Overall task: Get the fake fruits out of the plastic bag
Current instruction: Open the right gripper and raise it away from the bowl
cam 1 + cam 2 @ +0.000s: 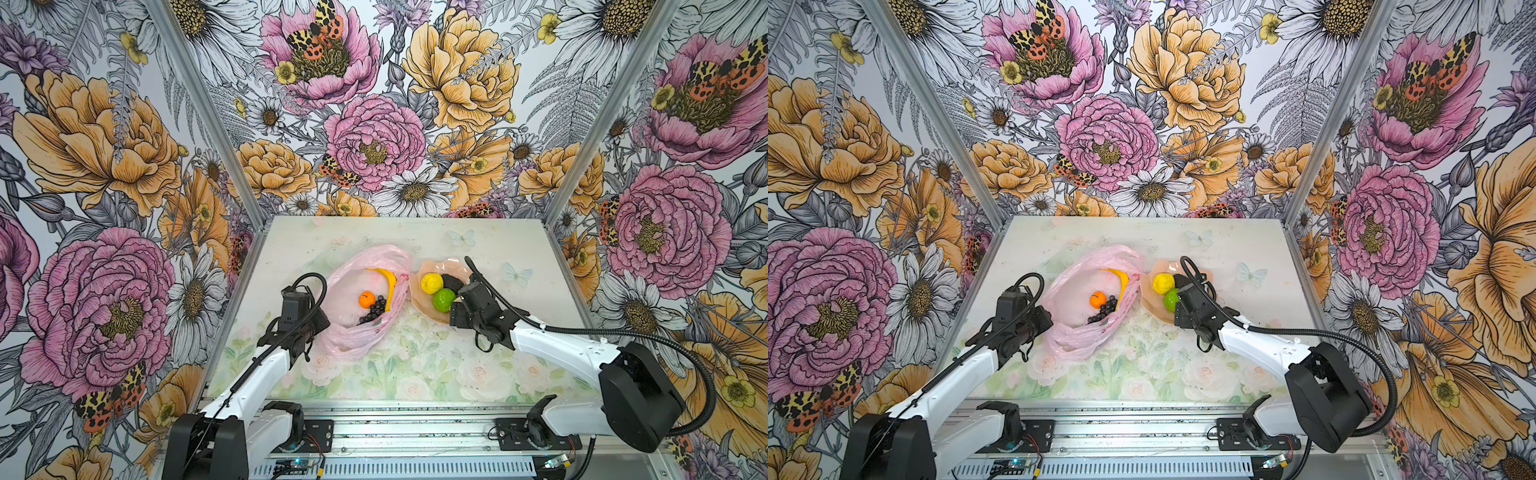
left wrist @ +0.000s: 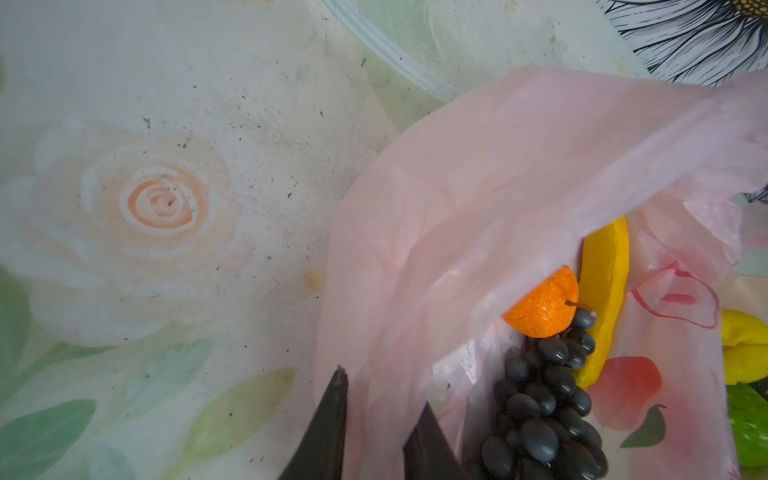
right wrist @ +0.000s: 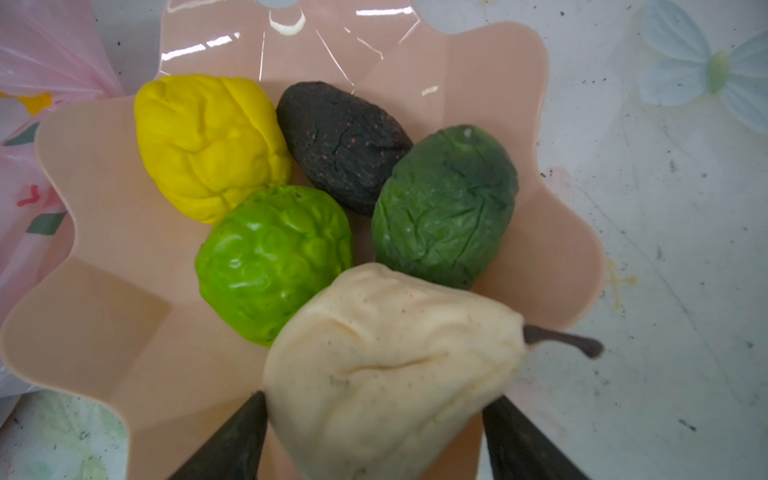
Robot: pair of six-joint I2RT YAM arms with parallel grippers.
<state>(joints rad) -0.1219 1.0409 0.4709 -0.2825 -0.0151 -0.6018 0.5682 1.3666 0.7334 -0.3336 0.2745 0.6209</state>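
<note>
left fingers pinch bag rim; right fingers flank pear — can't tell if gripped. grapes look light, squashy — grab mid-bunch.

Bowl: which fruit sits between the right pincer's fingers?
The cream pear with the brown stem: it alone lies between the tips of the right pincer. Lemon, lime, black fruit and dark green fruit lie beyond.

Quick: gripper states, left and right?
Left gripper: closed on the plastic bag.
Right gripper: straddles the cream pear; held or released cannot be told.
</note>
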